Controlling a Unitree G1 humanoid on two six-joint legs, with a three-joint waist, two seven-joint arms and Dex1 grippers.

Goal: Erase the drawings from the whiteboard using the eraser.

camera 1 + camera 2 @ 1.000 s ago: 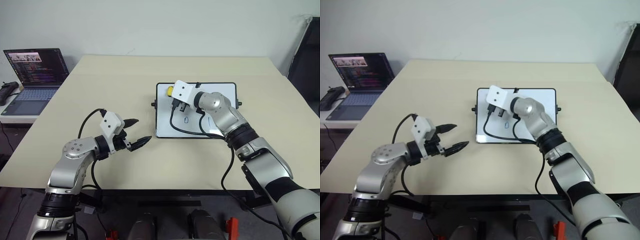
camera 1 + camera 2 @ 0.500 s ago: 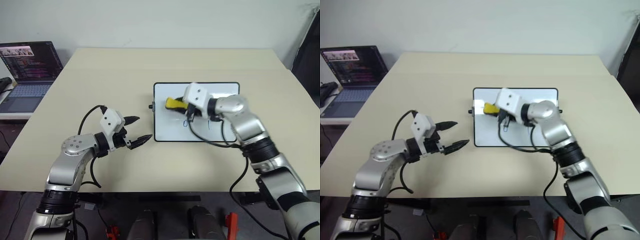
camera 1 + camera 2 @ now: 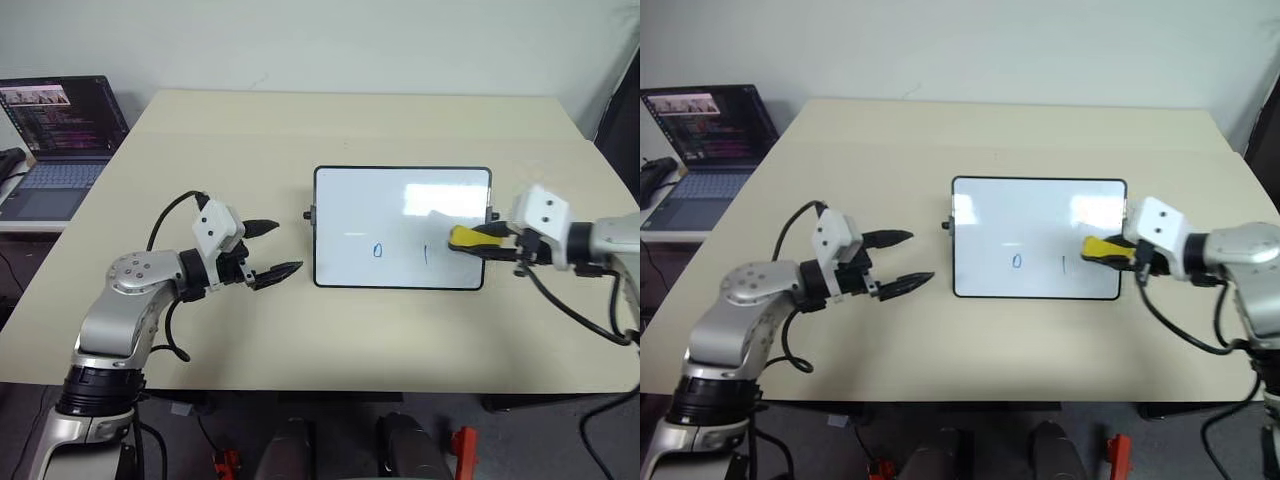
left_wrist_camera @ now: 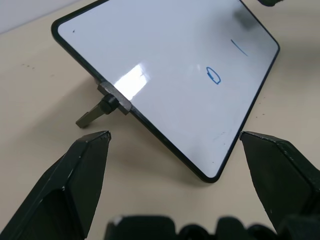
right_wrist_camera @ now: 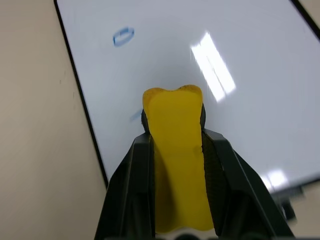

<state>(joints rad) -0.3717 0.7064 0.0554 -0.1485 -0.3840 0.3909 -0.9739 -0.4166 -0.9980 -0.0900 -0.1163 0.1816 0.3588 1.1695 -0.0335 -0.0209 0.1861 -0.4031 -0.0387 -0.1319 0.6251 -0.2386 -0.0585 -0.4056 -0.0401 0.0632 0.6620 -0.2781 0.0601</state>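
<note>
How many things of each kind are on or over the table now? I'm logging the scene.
Whiteboard: 1
Blue drawings, an oval and a stroke: 2
Yellow eraser, held in the right hand: 1
Open left hand: 1
Laptop, on a side surface: 1
Total: 6

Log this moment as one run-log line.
right gripper: shut on eraser, over whiteboard's right edge | left gripper: open, beside board | drawings left: oval, stroke
</note>
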